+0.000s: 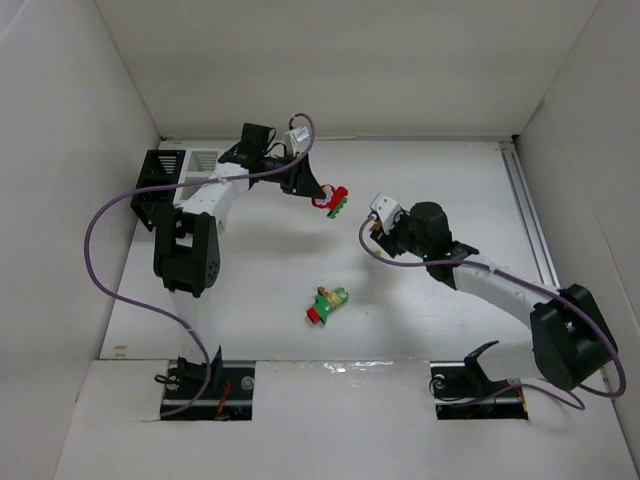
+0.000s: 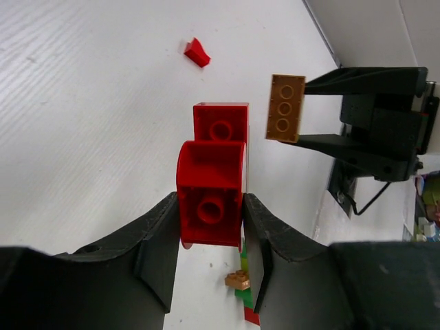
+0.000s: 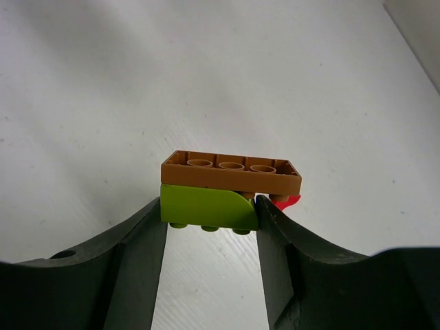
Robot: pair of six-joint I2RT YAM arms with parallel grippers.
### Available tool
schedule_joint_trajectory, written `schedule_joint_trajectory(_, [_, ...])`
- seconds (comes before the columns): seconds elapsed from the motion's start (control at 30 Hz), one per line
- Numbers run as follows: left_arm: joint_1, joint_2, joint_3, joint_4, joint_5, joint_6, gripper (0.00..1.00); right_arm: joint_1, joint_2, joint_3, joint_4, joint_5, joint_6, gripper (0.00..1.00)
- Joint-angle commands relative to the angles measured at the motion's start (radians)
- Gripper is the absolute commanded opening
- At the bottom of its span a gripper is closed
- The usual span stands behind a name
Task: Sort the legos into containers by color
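The left gripper (image 2: 210, 214) clamps a red brick (image 2: 210, 180). The right gripper (image 3: 211, 218) pinches a lime brick (image 3: 199, 205) under an orange plate (image 3: 230, 177).

The white, matte table (image 1: 250, 320) carries a small cluster of green, red, orange and yellow-green plastic bricks (image 1: 327, 304) at 6 o'clock from its middle. In the far corner at 10 o'clock stands a black slatted square bin (image 1: 160, 172), touching a white slatted square bin (image 1: 203, 160). A tiny red plastic wedge (image 2: 196, 52) lies alone on the bare surface.
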Motion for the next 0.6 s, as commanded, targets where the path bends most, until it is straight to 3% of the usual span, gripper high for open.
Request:
schedule_joint_trajectory(0.0, [0.020, 0.001, 0.028, 0.045, -0.049, -0.022, 0.02, -0.041, -0.038, 0.011, -0.050, -0.102, -0.013, 0.02])
schedule_joint_trajectory(0.17, [0.020, 0.001, 0.003, 0.069, -0.204, -0.041, 0.01, -0.103, 0.039, 0.152, -0.277, -0.336, 0.027, 0.01])
schedule_joint_trajectory(0.23, [-0.004, -0.013, -0.009, 0.078, -0.376, -0.015, 0.01, -0.143, 0.086, 0.229, -0.389, -0.427, 0.027, 0.01])
schedule_joint_trajectory(0.43, [-0.102, -0.076, -0.130, 0.161, -0.795, 0.044, 0.01, -0.177, 0.112, 0.269, -0.389, -0.471, 0.040, 0.01])
schedule_joint_trajectory(0.57, [-0.130, -0.007, -0.091, 0.126, -0.919, 0.044, 0.04, -0.186, 0.112, 0.290, -0.360, -0.486, 0.050, 0.01])
